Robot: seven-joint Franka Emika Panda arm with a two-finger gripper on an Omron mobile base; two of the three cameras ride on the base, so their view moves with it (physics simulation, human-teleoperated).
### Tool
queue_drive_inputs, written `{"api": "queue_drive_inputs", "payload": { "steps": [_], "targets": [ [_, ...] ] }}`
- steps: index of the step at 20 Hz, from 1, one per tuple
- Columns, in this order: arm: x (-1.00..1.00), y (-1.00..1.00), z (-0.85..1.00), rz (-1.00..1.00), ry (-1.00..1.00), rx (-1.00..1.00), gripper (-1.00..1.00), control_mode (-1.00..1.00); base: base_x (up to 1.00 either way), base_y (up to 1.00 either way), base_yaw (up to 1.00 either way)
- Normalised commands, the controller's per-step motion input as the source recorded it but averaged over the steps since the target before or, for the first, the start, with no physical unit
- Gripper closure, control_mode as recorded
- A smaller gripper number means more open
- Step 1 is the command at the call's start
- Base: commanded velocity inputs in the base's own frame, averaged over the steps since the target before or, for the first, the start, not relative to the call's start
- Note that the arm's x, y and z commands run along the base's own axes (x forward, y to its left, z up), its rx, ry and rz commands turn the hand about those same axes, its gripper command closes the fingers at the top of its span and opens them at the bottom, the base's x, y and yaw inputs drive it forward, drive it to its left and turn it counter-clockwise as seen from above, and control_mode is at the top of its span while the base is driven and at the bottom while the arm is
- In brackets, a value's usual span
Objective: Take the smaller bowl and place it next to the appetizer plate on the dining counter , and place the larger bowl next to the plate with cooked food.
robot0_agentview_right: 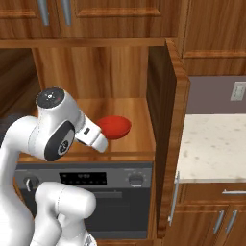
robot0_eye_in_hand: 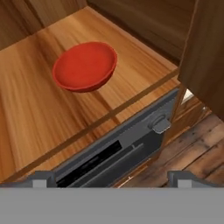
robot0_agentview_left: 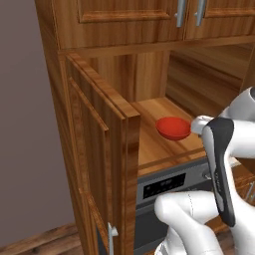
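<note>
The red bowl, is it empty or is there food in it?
Empty. The hand view looks into the red bowl on the wooden shelf, and its inside is plain red.

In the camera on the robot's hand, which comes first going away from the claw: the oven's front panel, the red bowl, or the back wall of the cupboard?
1. Oven control panel: just beyond the open claw, under the shelf edge.
2. Small red bowl: farther on, sitting on the wooden shelf.
3. Back wall of the cupboard: farthest, behind the bowl.
</note>
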Motion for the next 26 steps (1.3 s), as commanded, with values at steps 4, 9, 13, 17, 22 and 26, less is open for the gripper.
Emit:
{"api": "queue_drive_inputs", "payload": {
  "steps": [4,9,13,17,22,26],
  "targets": [
    [0.27,-0.23,0.0,-0.09,0.0,0.12,-1.0,-1.0,0.0,0.0,0.0],
    [0.52,0.0,0.0,-0.01,0.02,0.1,-1.0,-1.0,0.0,0.0,0.0],
    [0.59,0.0,-0.09,0.0,0.08,0.03,-1.0,-1.0,0.0,0.0,0.0],
    [0.52,0.0,-0.31,0.0,0.03,0.0,-1.0,-1.0,0.0,0.0,0.0],
    [0.48,0.0,-0.38,0.0,0.0,0.0,-1.0,-1.0,0.0,0.0,0.0],
    [0.47,0.0,-0.38,0.0,0.0,0.0,-1.0,-1.0,0.0,0.0,0.0]
  ]
}}
